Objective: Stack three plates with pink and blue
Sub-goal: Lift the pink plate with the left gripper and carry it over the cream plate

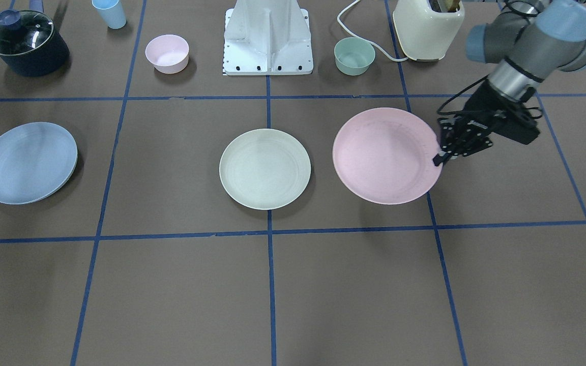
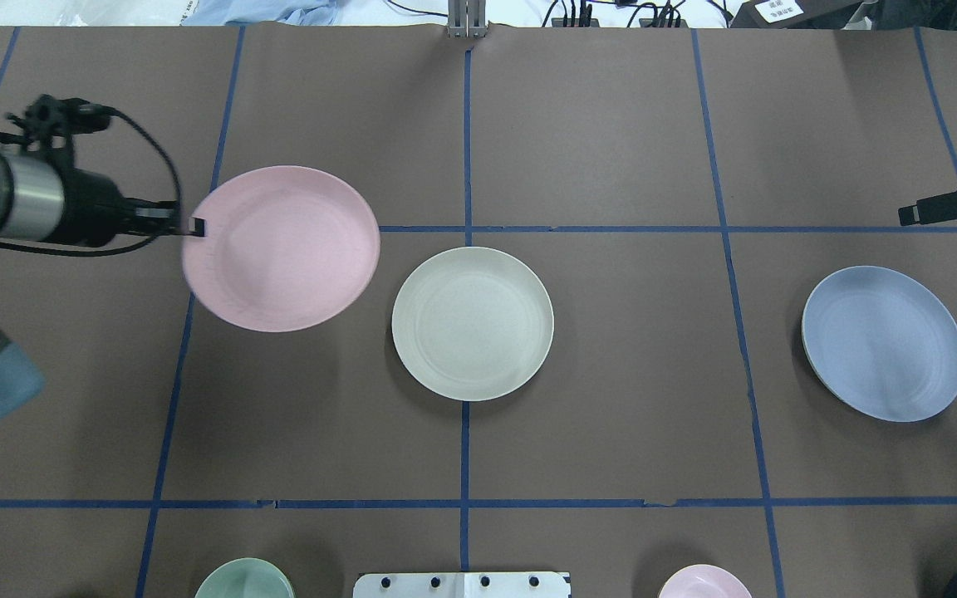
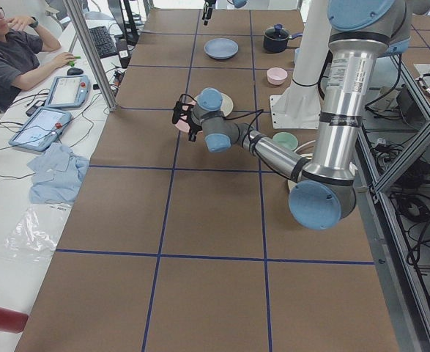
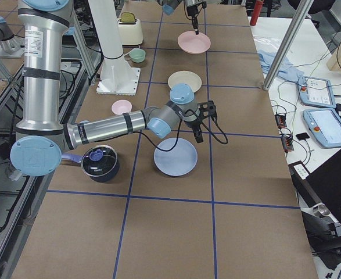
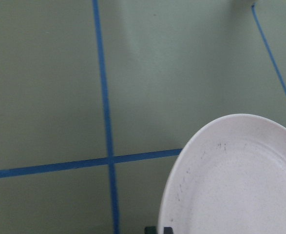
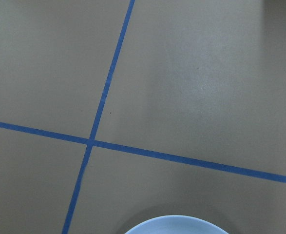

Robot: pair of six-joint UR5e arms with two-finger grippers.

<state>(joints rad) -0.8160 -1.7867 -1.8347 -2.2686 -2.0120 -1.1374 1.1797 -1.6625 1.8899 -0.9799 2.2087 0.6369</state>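
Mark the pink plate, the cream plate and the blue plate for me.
pink plate (image 2: pixel 287 249), overhead exterior view, centre of its well.
cream plate (image 2: pixel 472 324), overhead exterior view, centre of its well.
blue plate (image 2: pixel 884 343), overhead exterior view, centre of its well.

No text, number or brand is legible in any view.

- Overhead, far right edge: white paper label on a dark box (image 2: pixel 780 10) carries dark printed lines, too small to read.
- Left side view: printed strip on the silver upright tube of the near left arm (image 3: pixel 339 70), characters unresolved. The same kind of strip on the near right arm's tube (image 4: pixel 35 40) is also unresolved.
- Front view: small white lettering on the black body of the left gripper (image 1: pixel 439 159), blurred.
- Left side view, far left bench: two grey handheld tablets with lit screens (image 3: pixel 67 89), contents not readable.
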